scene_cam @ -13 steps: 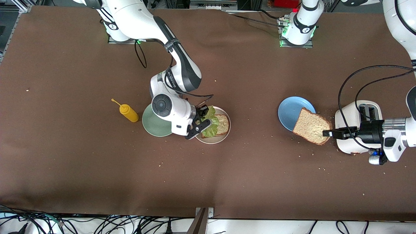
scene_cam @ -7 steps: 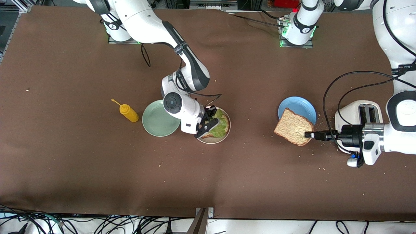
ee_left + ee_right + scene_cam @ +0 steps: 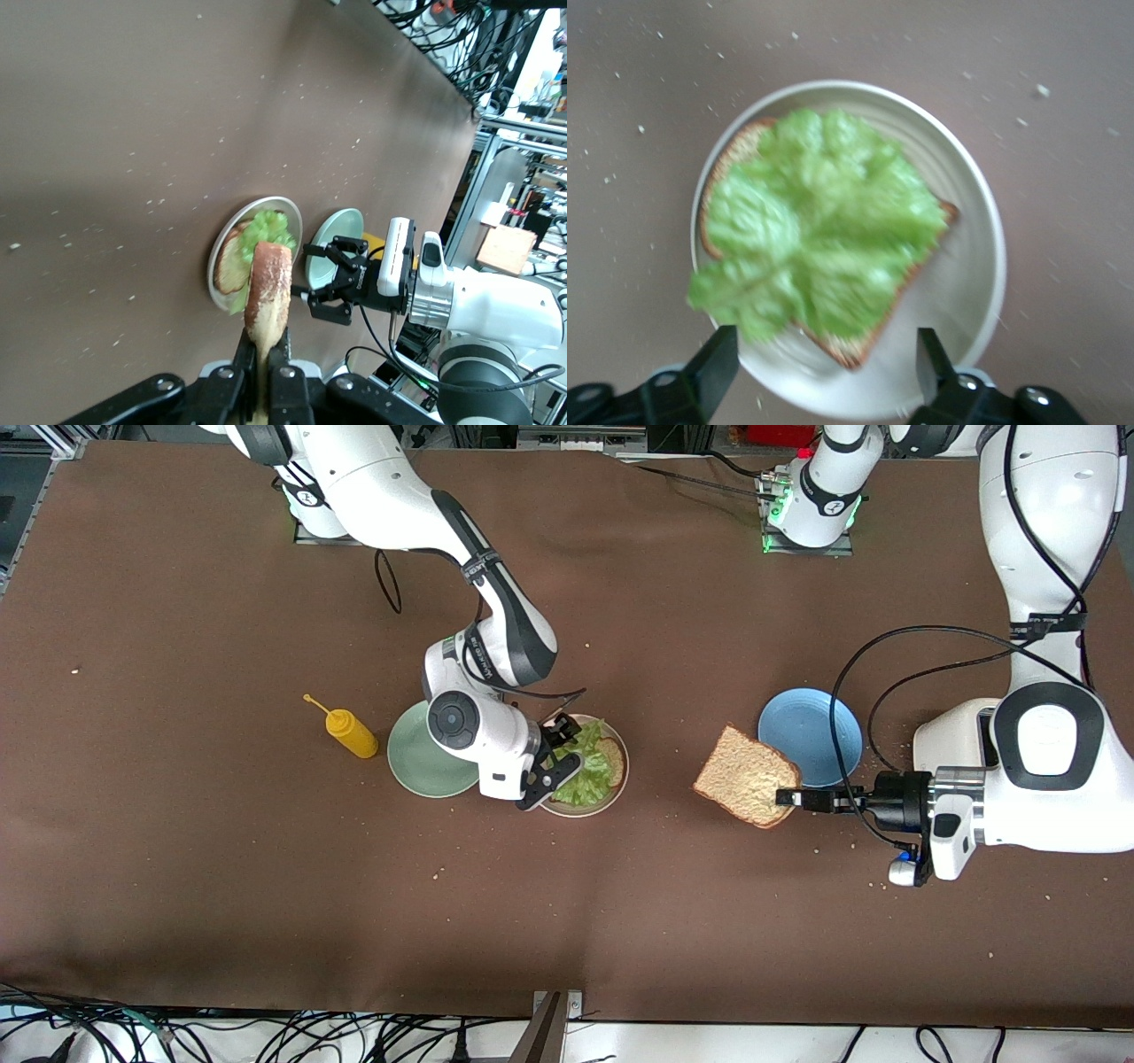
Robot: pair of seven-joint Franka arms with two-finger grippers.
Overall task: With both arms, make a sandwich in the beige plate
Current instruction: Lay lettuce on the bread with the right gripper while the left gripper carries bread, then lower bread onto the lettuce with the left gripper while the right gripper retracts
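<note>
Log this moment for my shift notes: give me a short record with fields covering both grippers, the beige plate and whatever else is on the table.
left gripper: shut on bread slice, over bare table
right gripper: open, over beige plate
beige plate: bottom bread with lettuce on top
blue plate: nothing on it
green plate: beside beige plate
mustard bottle: beside green plate

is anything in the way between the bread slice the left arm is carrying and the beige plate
Partly. The table between the bread slice, held in the shut left gripper, and the beige plate is bare apart from crumbs. But the open right gripper hangs right over the lettuce on that plate.
</note>
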